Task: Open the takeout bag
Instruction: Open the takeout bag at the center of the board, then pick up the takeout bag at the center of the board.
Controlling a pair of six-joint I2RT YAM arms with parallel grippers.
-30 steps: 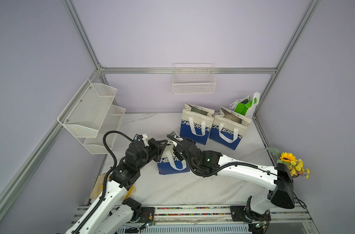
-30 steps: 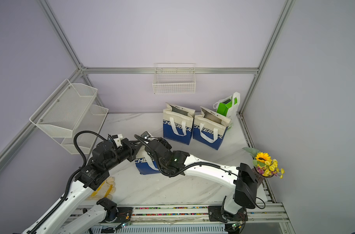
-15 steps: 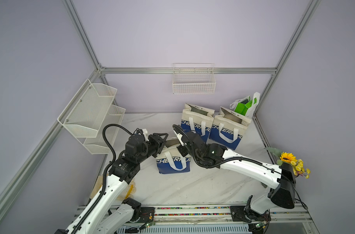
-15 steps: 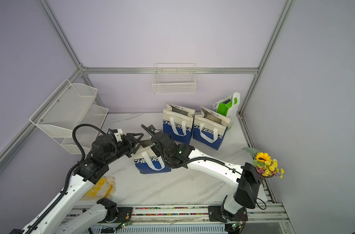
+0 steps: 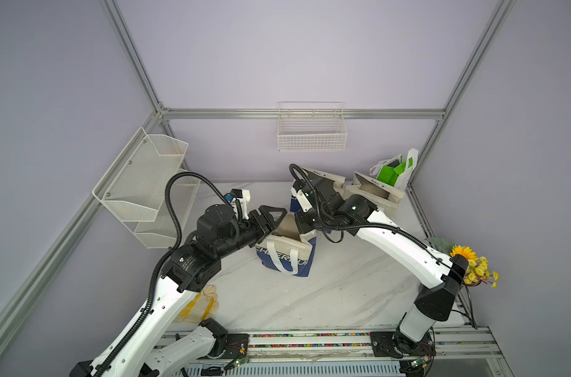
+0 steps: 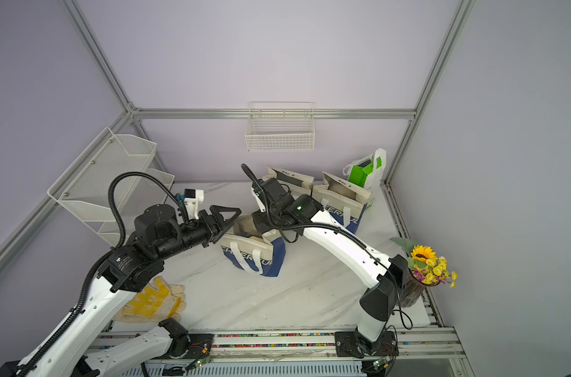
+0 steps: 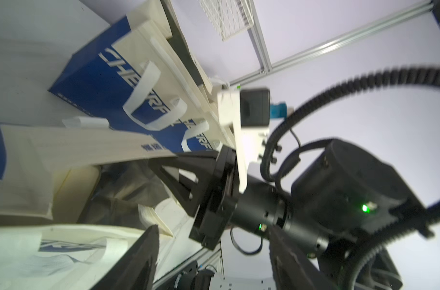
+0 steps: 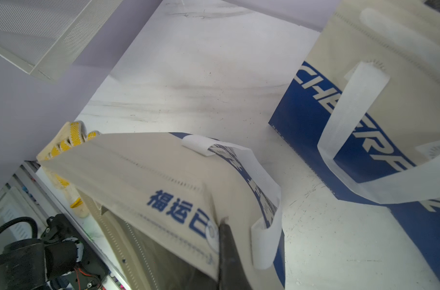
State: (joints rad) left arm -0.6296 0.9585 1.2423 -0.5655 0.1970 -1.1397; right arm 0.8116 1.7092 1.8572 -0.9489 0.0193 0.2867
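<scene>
Front edge: rail (image 5: pixel 310 339) carrying both arm bases.

Just behind, toward the robot's left: gloves (image 6: pixel 153 300), cream with yellow palms. Lie flat on the marble tabletop (image 5: pixel 326 293), partly tucked under the left arm in both top views.

Mid-table: takeout bag (image 5: pixel 287 258), blue below, cream above, white strap handles. Stands on the tabletop between the two arms, mouth gaping, dark lining showing inside. Near handle hangs down the front face.

At the bag's rim on the robot's left side: left gripper (image 5: pixel 276 219), above the mouth. Jaws spread wide; in the left wrist view the fingers (image 7: pixel 143 258) sit well apart.

At the far rim of the mouth: right gripper (image 5: pixel 305 222), reaching down from the robot's right. Jaws pressed together, pinching the cream top panel. In the right wrist view, one dark finger (image 8: pixel 229 251) lies flat against that panel, just beside the blue printed characters.

Toward the robot's right, at the table edge: sunflower bouquet (image 6: pixel 427 264) in a grey vase (image 6: pixel 414 293), close behind the right arm's elbow.

Farther back: second bag (image 6: pixel 290 181) and third bag (image 6: pixel 342 196), same blue-and-cream make, upright side by side, mouths open. Second one partly hidden by the right arm.

Back right corner: green-and-white bag (image 5: pixel 395 171), leaning by the frame post.

On the walls: mesh shelf (image 5: pixel 147 182) on the robot's left, wire basket (image 5: pixel 311 133) on the back wall above the bags.
</scene>
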